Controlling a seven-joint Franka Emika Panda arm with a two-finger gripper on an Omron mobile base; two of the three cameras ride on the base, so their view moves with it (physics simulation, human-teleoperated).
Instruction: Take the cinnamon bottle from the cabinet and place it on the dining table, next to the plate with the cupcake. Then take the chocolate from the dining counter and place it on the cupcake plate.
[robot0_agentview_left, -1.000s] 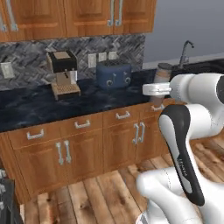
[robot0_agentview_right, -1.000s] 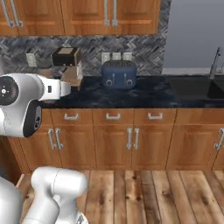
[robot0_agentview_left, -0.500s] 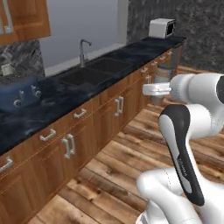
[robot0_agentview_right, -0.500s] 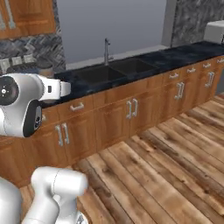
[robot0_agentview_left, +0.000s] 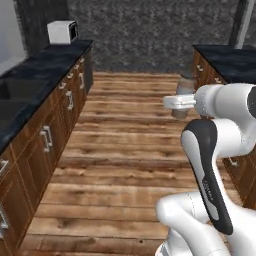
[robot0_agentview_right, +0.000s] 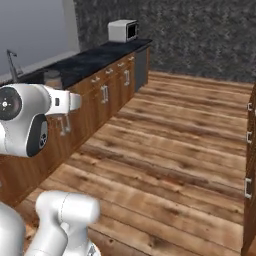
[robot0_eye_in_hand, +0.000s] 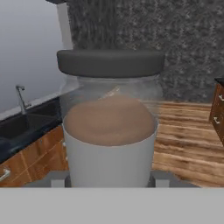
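The bottle (robot0_eye_in_hand: 109, 120) stands upright at the centre of the hand view: a clear jar with a dark grey cap, brown powder heaped inside and a pale band round its lower half. It sits between the gripper's (robot0_eye_in_hand: 109, 180) jaws, which are closed on its base.

In the left base view the bottle (robot0_agentview_left: 184, 95) shows right of centre, held at the end of the white arm, over a wooden plank floor (robot0_agentview_left: 125, 150). A counter (robot0_agentview_left: 35, 75) with a black marble-look top and wooden doors runs down the left of that frame, with a white microwave (robot0_agentview_left: 62, 31) at its far end, upper left. A second black top (robot0_agentview_left: 227, 57) is at upper right. The back wall (robot0_agentview_left: 150, 30) is dark speckled stone.

The right base view shows the bottle (robot0_agentview_right: 52, 78) at left, partly behind the arm, and a faucet (robot0_agentview_right: 12, 58) at the left edge. The hand view shows the faucet (robot0_eye_in_hand: 20, 98) above a sink (robot0_eye_in_hand: 19, 124) at its left.
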